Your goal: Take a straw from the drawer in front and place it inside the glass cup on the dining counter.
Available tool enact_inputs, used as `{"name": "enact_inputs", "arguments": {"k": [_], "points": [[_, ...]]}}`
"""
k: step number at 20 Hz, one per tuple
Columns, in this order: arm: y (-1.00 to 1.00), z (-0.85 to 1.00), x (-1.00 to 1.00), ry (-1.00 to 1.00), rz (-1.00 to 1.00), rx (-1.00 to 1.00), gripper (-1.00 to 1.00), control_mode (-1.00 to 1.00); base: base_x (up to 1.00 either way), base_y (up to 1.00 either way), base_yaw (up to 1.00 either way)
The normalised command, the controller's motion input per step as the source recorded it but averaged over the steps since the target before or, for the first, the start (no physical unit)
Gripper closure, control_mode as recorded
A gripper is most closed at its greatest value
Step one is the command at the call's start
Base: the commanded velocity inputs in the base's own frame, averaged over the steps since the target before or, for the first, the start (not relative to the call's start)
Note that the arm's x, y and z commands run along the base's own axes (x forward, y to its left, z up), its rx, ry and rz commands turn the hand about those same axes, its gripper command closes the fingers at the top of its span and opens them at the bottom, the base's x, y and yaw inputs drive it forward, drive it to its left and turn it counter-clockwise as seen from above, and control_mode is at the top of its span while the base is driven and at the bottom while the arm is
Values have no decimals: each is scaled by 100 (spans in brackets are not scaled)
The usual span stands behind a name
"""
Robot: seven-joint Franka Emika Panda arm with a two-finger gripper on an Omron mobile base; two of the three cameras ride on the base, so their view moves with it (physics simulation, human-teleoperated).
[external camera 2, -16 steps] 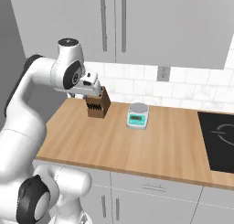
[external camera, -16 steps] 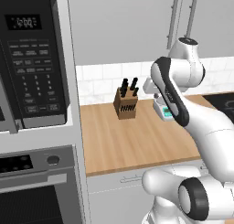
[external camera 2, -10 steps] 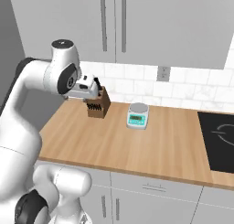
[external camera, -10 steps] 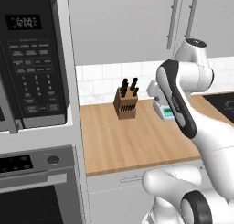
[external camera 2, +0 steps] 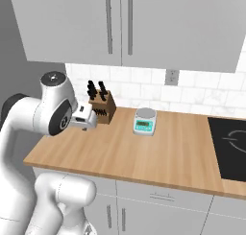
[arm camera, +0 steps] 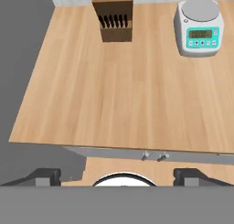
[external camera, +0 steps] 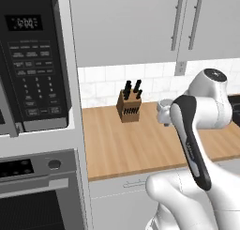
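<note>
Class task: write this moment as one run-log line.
gripper: open, empty, above worktop edge | drawer: shut | knife block, scale: on worktop

Knife block (external camera 2: 102, 108) left of scale (external camera 2: 145, 121)

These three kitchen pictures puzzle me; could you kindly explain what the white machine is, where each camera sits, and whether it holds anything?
The white machine is a robot arm on a driving base. Two cameras ride on that base, behind the arm to its left and right. The third sits on the hand, looking down past the gripper, whose dark fingertips stand wide apart with nothing between them. On the wooden worktop stand a knife block and a small kitchen scale. Below its front edge the hand view shows a drawer with a slim handle, shut.
</note>
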Motion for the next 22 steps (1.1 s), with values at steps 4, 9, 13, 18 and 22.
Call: {"name": "enact_inputs", "arguments": {"k": [4, 9, 13, 18, 22], "points": [[3, -31, -20, -6, 0, 0, -100, -100, 0, 0, 0], [0, 0, -27, -12, 0, 0, -100, 100, -7, 0, 0], [0, 0, 0, 0, 0, 0, -100, 100, -47, 2, 0], [0, 0, 0, 0, 0, 0, -100, 100, -52, 8, 0], [0, 0, 0, 0, 0, 0, -100, 100, -50, 24, 0]]}}
